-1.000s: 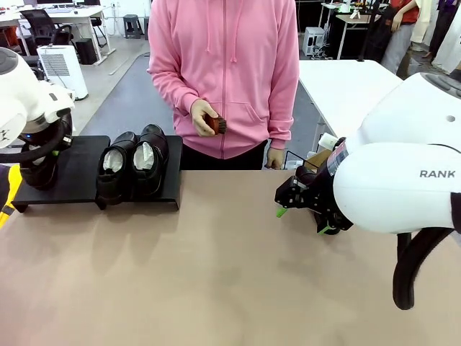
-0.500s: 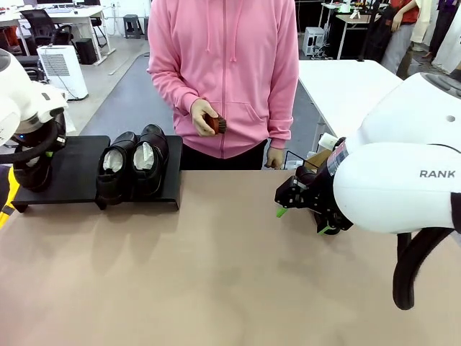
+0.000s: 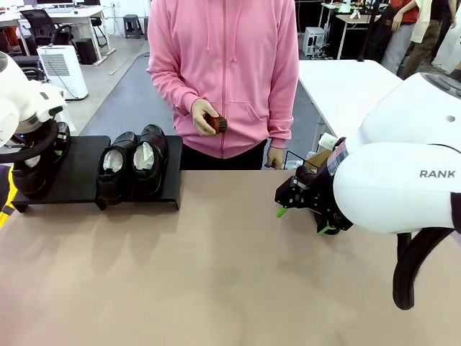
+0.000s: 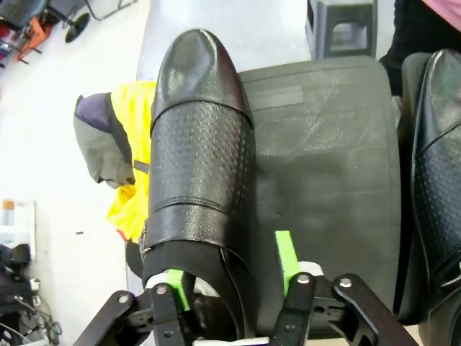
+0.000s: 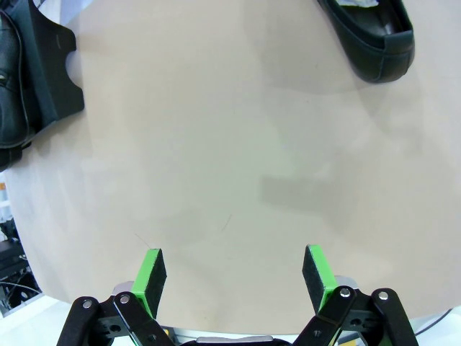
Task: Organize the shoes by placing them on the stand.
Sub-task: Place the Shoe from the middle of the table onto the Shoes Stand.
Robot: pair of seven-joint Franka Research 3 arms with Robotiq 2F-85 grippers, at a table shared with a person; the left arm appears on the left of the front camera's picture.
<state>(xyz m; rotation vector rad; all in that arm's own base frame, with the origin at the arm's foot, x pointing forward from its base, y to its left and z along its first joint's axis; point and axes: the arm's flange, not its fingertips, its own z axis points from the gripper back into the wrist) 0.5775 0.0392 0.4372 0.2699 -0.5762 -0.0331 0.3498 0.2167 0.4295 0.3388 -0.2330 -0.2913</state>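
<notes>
Two shoes (image 3: 133,167) sit paired on the stand (image 3: 75,176), the left gripper (image 4: 230,277) stands part-open around one side wall of a third shoe (image 4: 194,166) at its outer edge, the right gripper (image 5: 234,270) hangs wide and empty, and a fourth shoe (image 5: 371,32) waits on the table (image 3: 216,274).

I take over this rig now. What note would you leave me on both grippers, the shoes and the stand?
Left gripper: open, pads on either side of the right side wall of a shoe that rests on the left end of the stand; one pad is clear of the leather.
Right gripper: open, empty, above bare table.
Done: three shoes on the stand, counting the pair side by side at its right end.
Left: one shoe lies on the table beyond the right gripper. Lift the left arm away, then place that shoe.
</notes>
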